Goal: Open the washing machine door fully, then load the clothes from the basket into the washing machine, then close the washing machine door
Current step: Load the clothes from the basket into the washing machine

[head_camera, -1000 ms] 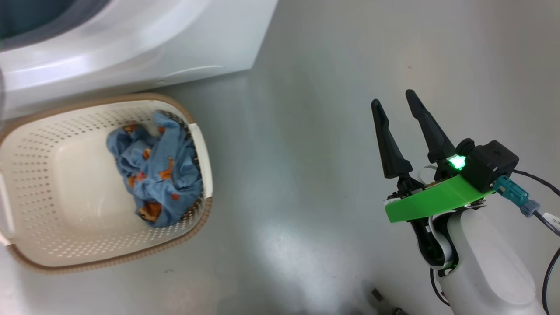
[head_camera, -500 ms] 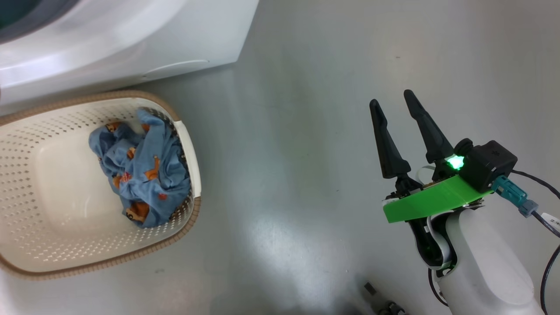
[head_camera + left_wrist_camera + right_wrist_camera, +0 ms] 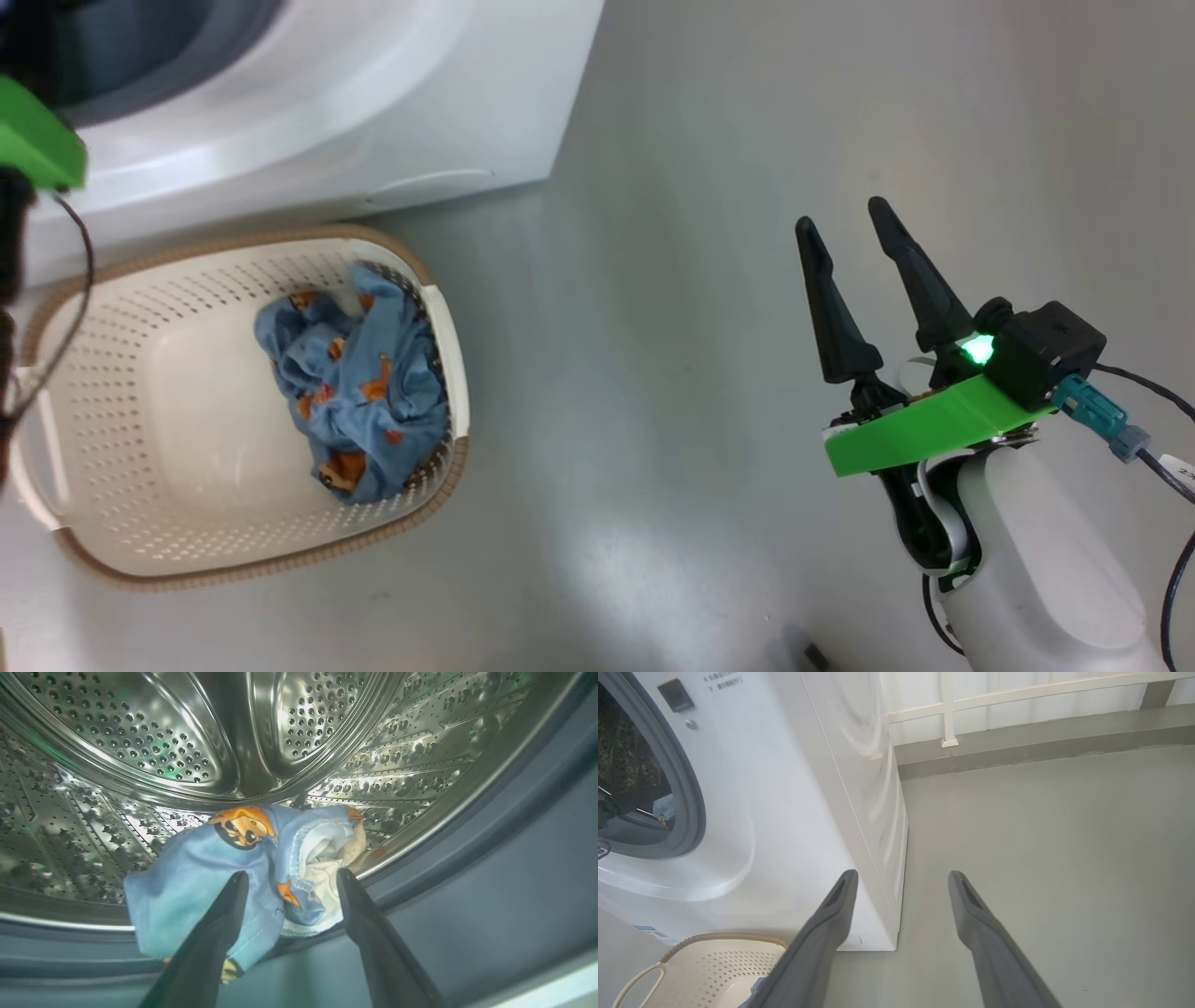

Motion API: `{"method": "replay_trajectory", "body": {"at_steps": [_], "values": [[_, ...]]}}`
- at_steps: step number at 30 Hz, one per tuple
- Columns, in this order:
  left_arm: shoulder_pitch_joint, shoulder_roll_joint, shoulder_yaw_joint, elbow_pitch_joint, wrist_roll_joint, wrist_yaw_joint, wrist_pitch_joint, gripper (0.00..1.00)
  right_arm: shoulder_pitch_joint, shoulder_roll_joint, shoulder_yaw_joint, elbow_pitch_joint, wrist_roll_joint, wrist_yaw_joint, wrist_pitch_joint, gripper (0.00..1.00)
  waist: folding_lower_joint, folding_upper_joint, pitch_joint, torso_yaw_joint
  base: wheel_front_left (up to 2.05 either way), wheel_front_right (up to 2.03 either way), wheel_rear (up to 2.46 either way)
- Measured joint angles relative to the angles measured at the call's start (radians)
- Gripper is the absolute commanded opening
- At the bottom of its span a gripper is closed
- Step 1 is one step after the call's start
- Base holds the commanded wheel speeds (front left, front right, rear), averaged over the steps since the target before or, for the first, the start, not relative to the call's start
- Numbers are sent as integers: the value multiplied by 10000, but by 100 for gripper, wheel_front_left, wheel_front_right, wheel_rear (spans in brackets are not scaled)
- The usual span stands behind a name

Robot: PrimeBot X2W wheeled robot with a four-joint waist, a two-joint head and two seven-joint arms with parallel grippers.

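The white washing machine [image 3: 373, 112] stands at the upper left of the head view; its door is out of view. In the left wrist view my left gripper [image 3: 290, 875] is open inside the steel drum [image 3: 140, 732]. A light blue garment [image 3: 201, 877] with orange figures lies on the drum's front lip, against the fingers. More of the blue clothes [image 3: 359, 411] lie crumpled at the right end of the cream basket [image 3: 224, 241] in front of the machine. My right gripper [image 3: 840, 213] hangs open over bare floor, far right of the basket.
The grey-blue gasket [image 3: 467, 882] rings the drum opening. The right wrist view shows the machine's front [image 3: 784, 812], the basket's handle end [image 3: 714, 961], grey floor to the right and a white railing [image 3: 948, 709] at the back. My left arm's green bracket [image 3: 33, 145] sits by the opening.
The machine and basket shifted slightly left and then back right in the head view. My left arm's green bracket has come into view at the upper left. The right gripper holds the same open pose.
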Motion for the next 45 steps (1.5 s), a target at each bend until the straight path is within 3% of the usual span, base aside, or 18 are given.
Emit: {"method": "replay_trajectory", "body": {"at_steps": [7, 12, 24, 33, 45], "values": [[1313, -23, -192, -803, -594, 0, -199, 100, 116, -316, -73, 102, 2, 0, 0, 100, 0, 0, -695, 277, 0, 0, 0], [2632, -8, 640, -1969, -679, 0, -217, 100, 452, -529, -188, 178, 56, 0, 0, 100, 0, 0, -1248, 495, 0, 0, 0], [6239, -769, 3124, -4341, 936, 15, -244, 100, 1253, -1202, -314, 341, 184, 0, 0, 100, -1, 0, -2704, 994, 0, 0, 0], [8276, -1331, 4251, -5561, 2199, 13, -244, 100, 2016, -1478, -393, 407, 309, 0, 0, 100, 0, 0, -3748, 1303, 0, 0, 0], [10610, -1927, 5273, -6776, 2775, 2, -244, 100, 3181, -1639, -669, 385, 385, 0, 0, 100, 0, 0, -4987, 1559, 0, 0, 0]]}}
